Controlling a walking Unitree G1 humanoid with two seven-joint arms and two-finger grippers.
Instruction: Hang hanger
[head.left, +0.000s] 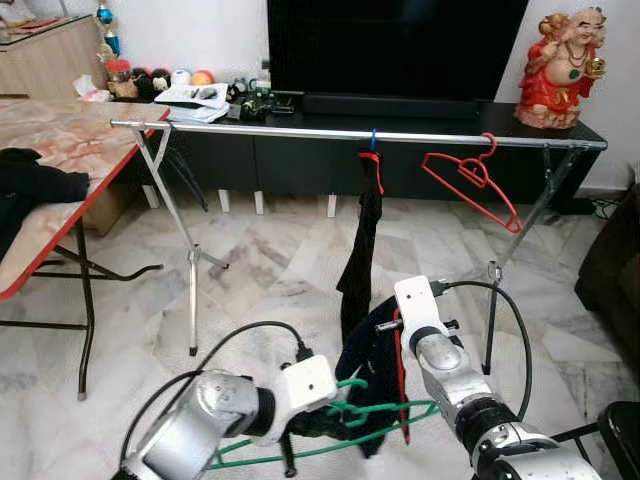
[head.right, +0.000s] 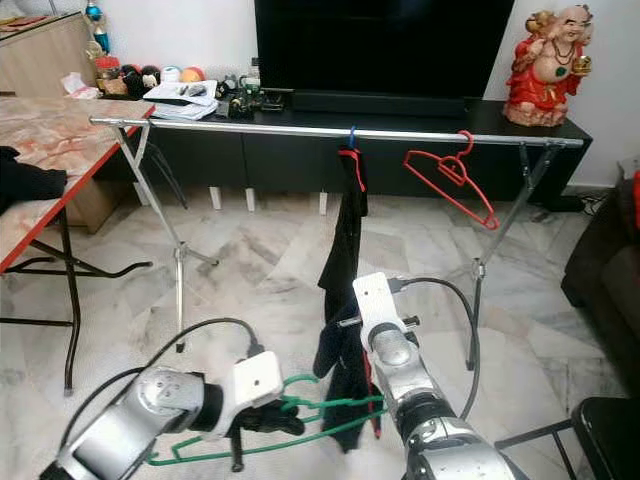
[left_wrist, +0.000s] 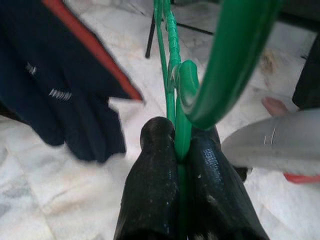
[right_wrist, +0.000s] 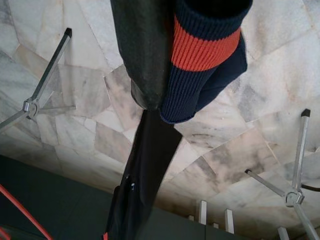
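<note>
Green hanger (head.left: 345, 432) held low before the rail (head.left: 300, 133).
Left gripper (left_wrist: 177, 150) pinches it; right gripper's (head.left: 388, 330) fingers grip a navy garment (head.left: 372, 385).

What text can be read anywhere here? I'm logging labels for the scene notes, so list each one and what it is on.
No text can be read.
Papers on the TV cabinet: print too small and blurred to read.
Navy garment near the left pincer: small white marks, too blurred to read.
Green hanger, red hanger, rail: no lettering visible.

Navy sleeve (right_wrist: 205, 75) with orange band over marble floor (right_wrist: 270, 140)
</note>
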